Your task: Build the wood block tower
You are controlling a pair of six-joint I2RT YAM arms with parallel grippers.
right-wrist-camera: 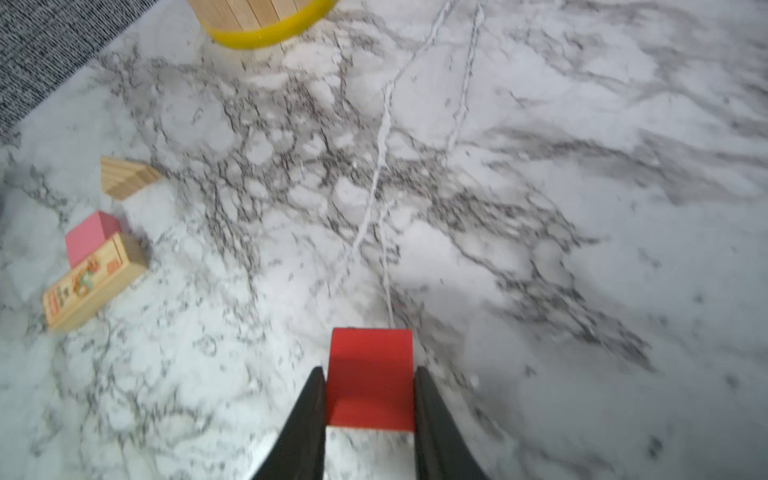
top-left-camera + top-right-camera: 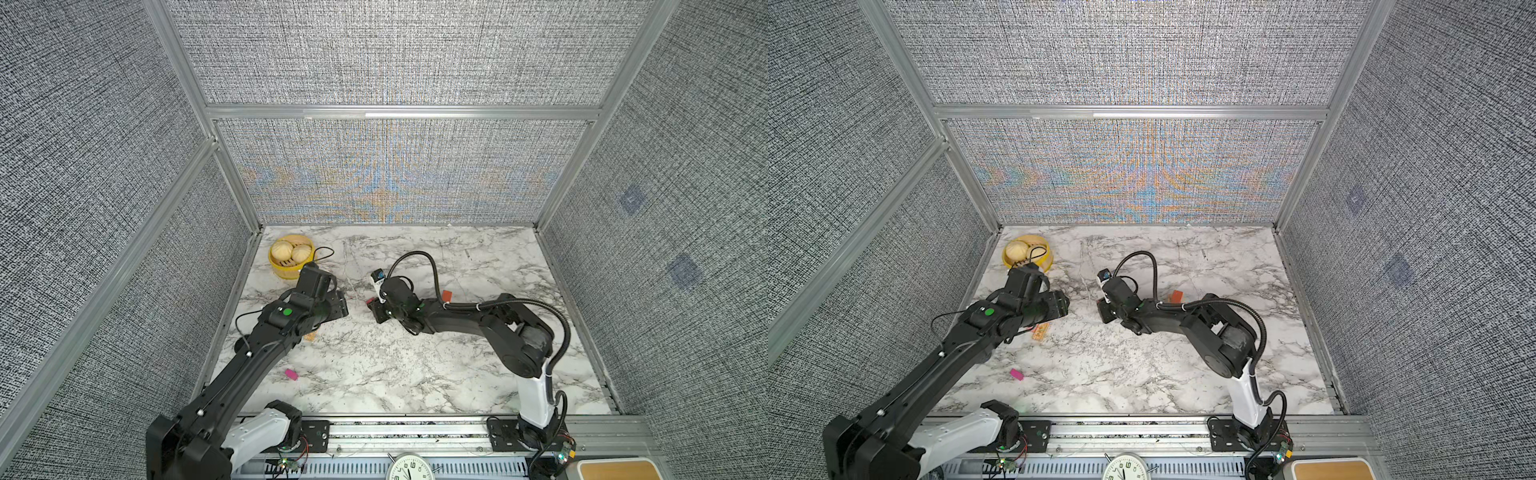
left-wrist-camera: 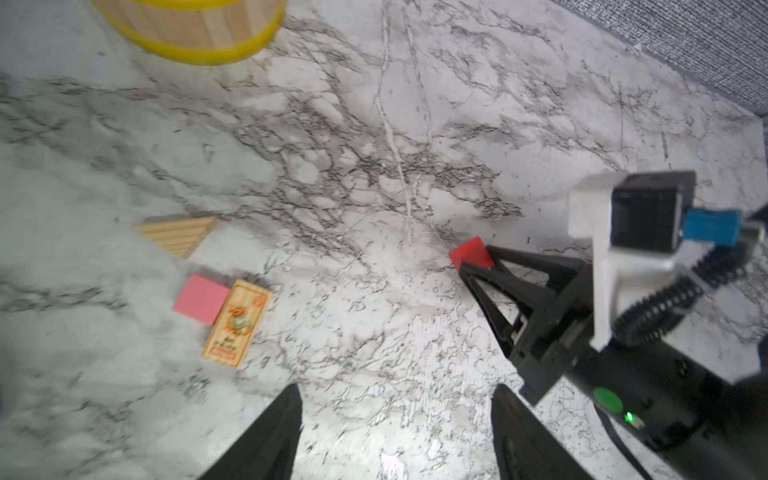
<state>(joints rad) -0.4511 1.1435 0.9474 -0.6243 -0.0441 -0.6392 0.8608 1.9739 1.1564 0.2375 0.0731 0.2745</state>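
The right tool (image 1: pixel 369 370) is clamped on the red block (image 1: pixel 370 353), well apart from the bar (image 3: pixel 237 322). The left tool (image 3: pixel 397 388) hangs with jaws apart, empty. No tower shows yet. The block is probably best carried level, set squarely on the bar, and released only once seated.

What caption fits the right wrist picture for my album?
Right gripper grips a red block; a pink block, printed bar and wood triangle wait nearby on the marble table.

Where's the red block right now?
The red block is clamped in the right hand, mid-table in both top views, right of the printed wooden bar.
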